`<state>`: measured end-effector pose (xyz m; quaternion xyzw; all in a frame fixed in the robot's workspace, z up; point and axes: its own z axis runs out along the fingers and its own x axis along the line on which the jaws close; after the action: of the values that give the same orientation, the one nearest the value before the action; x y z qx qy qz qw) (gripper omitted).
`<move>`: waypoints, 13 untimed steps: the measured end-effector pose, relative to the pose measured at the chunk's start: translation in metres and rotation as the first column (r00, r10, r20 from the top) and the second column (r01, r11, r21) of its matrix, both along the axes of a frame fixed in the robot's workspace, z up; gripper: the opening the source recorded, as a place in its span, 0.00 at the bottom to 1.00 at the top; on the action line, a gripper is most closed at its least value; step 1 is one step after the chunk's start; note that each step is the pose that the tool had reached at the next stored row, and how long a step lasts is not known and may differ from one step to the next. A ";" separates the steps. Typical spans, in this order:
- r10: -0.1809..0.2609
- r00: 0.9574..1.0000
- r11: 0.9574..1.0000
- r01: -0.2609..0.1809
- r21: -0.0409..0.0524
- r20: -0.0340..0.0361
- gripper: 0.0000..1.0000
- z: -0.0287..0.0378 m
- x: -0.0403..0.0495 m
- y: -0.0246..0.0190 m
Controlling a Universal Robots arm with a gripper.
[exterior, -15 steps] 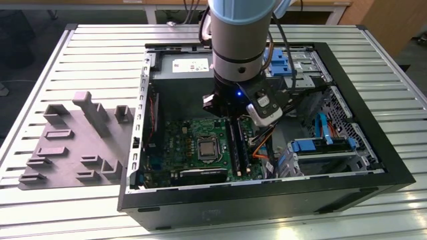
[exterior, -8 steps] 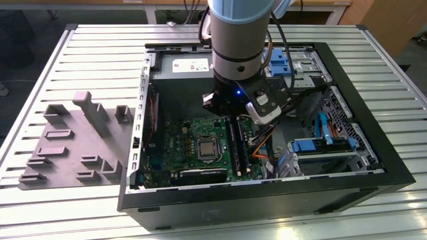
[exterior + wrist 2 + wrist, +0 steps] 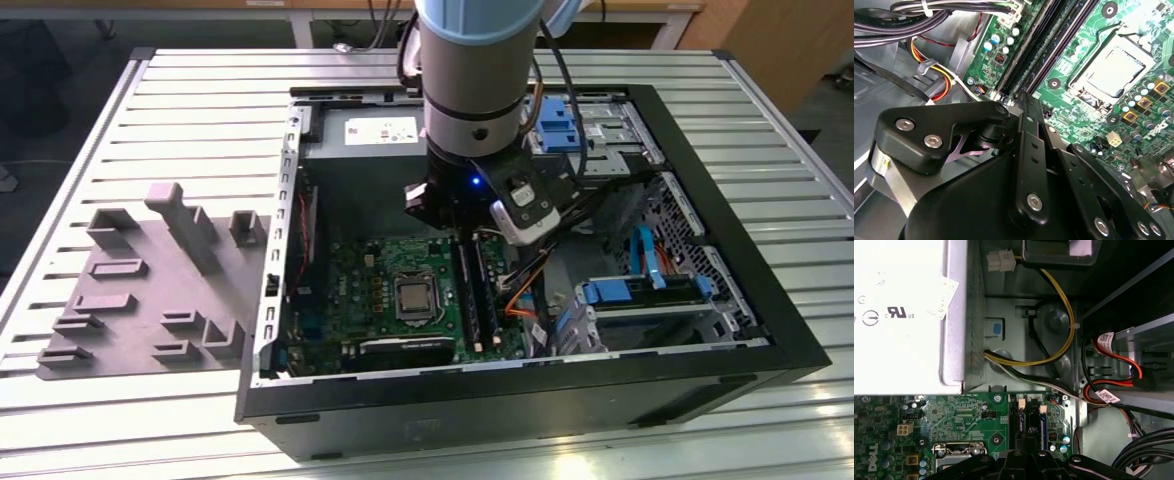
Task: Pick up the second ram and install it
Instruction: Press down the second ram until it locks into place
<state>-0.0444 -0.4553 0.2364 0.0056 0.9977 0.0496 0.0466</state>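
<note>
My gripper (image 3: 461, 230) reaches down into the open computer case (image 3: 747, 300), over the far end of the memory slots on the green motherboard (image 3: 360, 290). Its black fingers (image 3: 1029, 150) are pressed together, so it is shut, and its tip (image 3: 1024, 97) sits at the end of the slots. Long, narrow dark sticks lie side by side in those slots (image 3: 1054, 45); the second ram (image 3: 473, 290) appears to be the one running from under the gripper towards the case front. I cannot tell whether the tip touches it. In the first wrist view the gripper (image 3: 1026, 452) is just above the slot ends (image 3: 1021, 412).
The processor socket (image 3: 415, 297) lies beside the slots. Bundled cables (image 3: 929, 15) and yellow and red wires (image 3: 1064, 335) run close to the gripper. The power supply (image 3: 380, 130) and blue drive caddies (image 3: 641, 290) line the case. A grey holder tray (image 3: 147, 290) sits on the slatted table at the exterior view's left.
</note>
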 end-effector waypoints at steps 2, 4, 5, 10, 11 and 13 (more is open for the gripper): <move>0.000 1.000 1.000 0.000 0.000 0.000 0.11 0.0000 -0.0001 0.0000; 0.000 1.000 1.000 0.000 0.000 0.000 0.11 0.0000 -0.0001 0.0001; 0.000 1.000 1.000 0.000 0.000 0.000 0.11 0.0000 0.0000 0.0001; 0.000 1.000 1.000 0.000 0.000 0.000 0.11 -0.0015 0.0000 0.0002; 0.000 1.000 1.000 0.000 0.000 0.000 0.11 -0.0020 -0.0001 0.0002; 0.000 1.000 1.000 0.000 0.000 0.000 0.11 -0.0027 -0.0001 0.0002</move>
<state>-0.0445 -0.4551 0.2337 0.0056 0.9977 0.0495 0.0466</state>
